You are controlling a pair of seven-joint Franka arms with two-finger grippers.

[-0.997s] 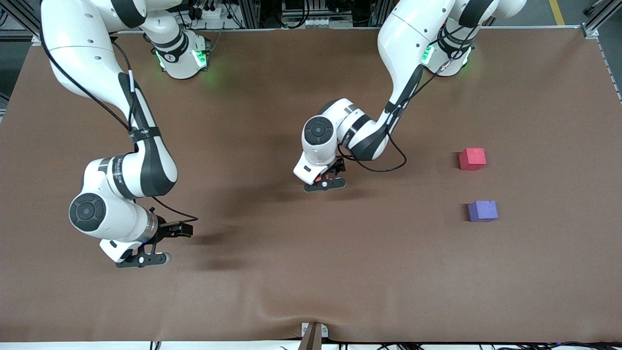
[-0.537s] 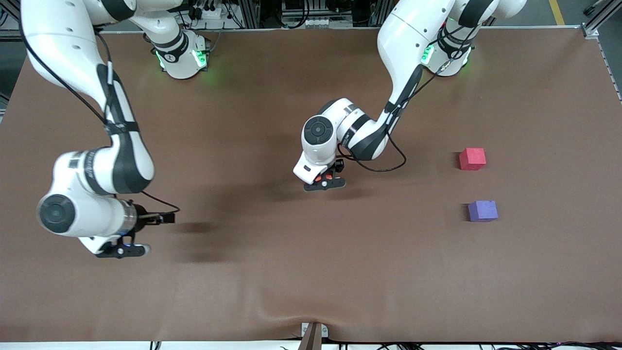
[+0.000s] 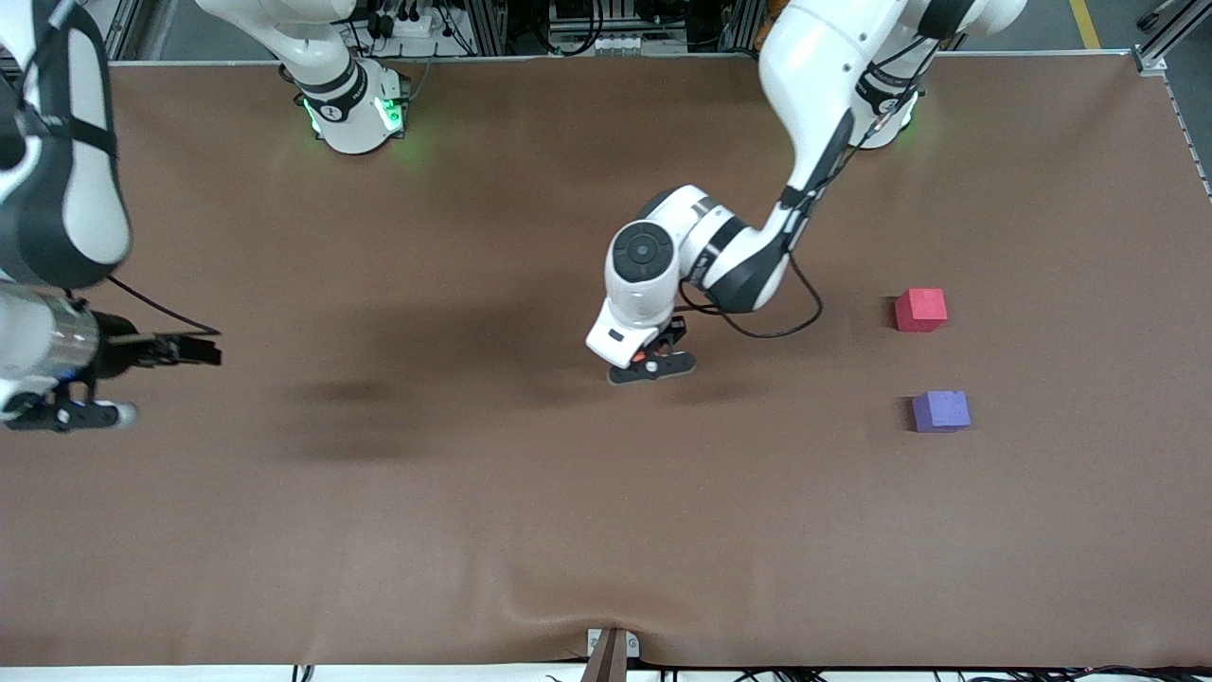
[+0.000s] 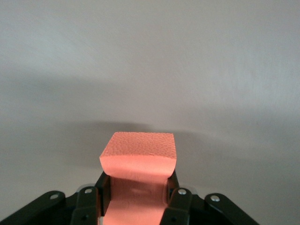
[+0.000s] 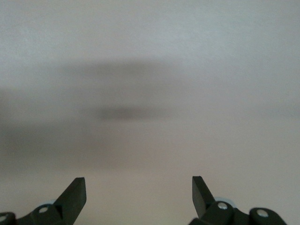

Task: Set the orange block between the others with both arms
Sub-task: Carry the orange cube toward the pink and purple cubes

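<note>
The orange block (image 4: 138, 152) sits squeezed between the fingers (image 4: 104, 187) of my left gripper (image 4: 137, 187), which is shut on it. In the front view the left gripper (image 3: 653, 366) is low over the middle of the table, and only a speck of the orange block (image 3: 643, 357) shows under the hand. The pinkish-red cube (image 3: 920, 309) and the purple cube (image 3: 940, 411) lie apart toward the left arm's end, the purple one nearer the front camera. My right gripper (image 3: 62, 414) hangs open and empty at the right arm's end; its fingertips (image 5: 77, 190) stand wide.
The brown table cover (image 3: 530, 530) has a small ridge at its front edge. A bracket (image 3: 611, 649) sticks up at the middle of that edge. The two arm bases (image 3: 355, 114) glow green along the back.
The left gripper has shut on the orange block and shifted slightly toward the two cubes. The right arm has swung away to its own end of the table, staying open.
</note>
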